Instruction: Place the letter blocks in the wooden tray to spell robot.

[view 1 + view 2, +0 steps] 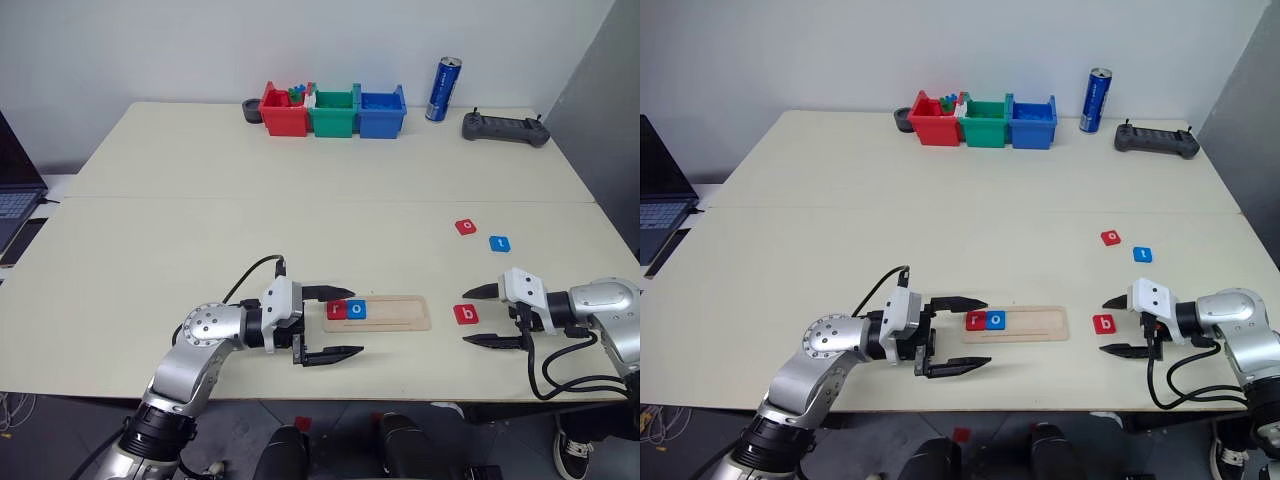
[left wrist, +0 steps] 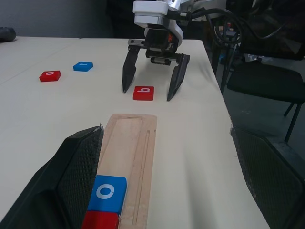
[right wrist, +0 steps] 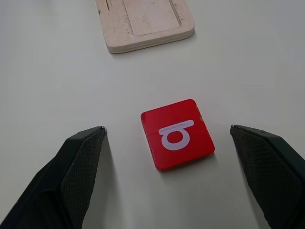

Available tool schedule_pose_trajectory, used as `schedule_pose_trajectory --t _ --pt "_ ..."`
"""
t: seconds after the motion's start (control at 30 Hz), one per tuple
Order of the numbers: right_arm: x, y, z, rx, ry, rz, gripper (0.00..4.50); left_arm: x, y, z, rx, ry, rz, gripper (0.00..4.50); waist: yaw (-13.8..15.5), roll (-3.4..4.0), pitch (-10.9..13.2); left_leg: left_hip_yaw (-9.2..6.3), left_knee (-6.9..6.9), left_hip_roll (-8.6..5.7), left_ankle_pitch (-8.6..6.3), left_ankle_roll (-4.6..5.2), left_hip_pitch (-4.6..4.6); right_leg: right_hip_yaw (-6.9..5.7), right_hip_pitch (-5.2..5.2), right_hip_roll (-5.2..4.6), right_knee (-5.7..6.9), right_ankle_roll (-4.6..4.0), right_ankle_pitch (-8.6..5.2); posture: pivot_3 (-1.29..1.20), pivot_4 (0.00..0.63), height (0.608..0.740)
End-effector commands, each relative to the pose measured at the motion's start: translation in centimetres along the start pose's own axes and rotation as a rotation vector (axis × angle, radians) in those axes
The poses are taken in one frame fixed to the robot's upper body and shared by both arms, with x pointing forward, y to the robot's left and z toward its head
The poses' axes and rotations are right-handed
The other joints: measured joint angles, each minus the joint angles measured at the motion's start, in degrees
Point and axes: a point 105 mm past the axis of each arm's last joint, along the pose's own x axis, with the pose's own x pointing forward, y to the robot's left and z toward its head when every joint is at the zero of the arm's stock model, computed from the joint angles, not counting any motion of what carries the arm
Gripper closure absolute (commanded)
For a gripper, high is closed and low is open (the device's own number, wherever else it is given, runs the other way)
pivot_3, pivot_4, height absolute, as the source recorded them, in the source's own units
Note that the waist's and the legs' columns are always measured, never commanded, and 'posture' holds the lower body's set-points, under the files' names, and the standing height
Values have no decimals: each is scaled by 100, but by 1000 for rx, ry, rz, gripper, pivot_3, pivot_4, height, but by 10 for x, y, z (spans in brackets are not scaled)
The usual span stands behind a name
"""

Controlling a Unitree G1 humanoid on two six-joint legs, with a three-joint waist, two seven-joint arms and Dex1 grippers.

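**Right pincer lined up on the "b" tile, two letters already seated**

The wooden tray (image 1: 378,313) lies near the front edge of the tabletop (image 1: 320,230), with a red "r" tile (image 1: 337,310) and a blue "o" tile (image 1: 357,310) side by side at its left end; the rest of the groove is bare. The red "b" tile (image 1: 466,314) lies flat on the tabletop just right of the tray. The right pincer (image 1: 484,316) is spread wide and holds nothing, its two fingers standing either side of the "b". The left pincer (image 1: 336,322) is equally wide and empty, straddling the tray's left end.

The step in hand looks to be picking up the "b". To do it well, lower the fingertips right to the tabletop, since the tile is thin, and close squarely on two opposite edges so it does not twist. It should then go in touching the "o", letter upright for a reader at the near side.

A red tile (image 1: 466,227) and a blue tile (image 1: 499,243) lie farther back on the right; the blue one is a "t", but the red one's letter is too small to read with confidence. Contents of the red bin (image 1: 284,112) at the far edge are hard to make out.
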Motion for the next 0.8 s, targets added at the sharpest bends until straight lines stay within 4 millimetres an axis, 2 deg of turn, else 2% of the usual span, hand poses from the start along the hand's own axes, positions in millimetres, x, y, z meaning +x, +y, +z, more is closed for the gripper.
schedule_pose_trajectory --t 0.03,0.27,0.4,0.67,0.8 --pt "-3 -4 -1 -6 8 -20 624 1 -1 2 17 -13 -3 0 1 0 0 0 0 0 0 0 0 0 0 0 0 0 0 0 150 740" --pt "-3 -7 5 -14 -14 -36 3040 0 -1 -1 16 -11 -9 0 -1 0 0 1 3 0 0 0 2 1 0 0 5 0 0 0 150 740" --pt "-3 -14 16 -47 -35 -73 3041 -5 3 -4 30 -3 14 0 -6 1 0 1 3 0 0 0 3 1 1 0 6 0 0 0 150 740" --pt "20 -4 93 -93 -216 -34 3041 -31 12 -10 38 22 121 0 -25 3 0 -3 1 3 0 0 3 0 -1 3 9 -1 0 0 150 740" --pt "38 2 107 -90 -237 -15 3041 -41 17 -14 38 31 198 0 -8 2 0 -6 2 3 0 -1 1 -3 -1 2 6 -1 0 0 150 740"
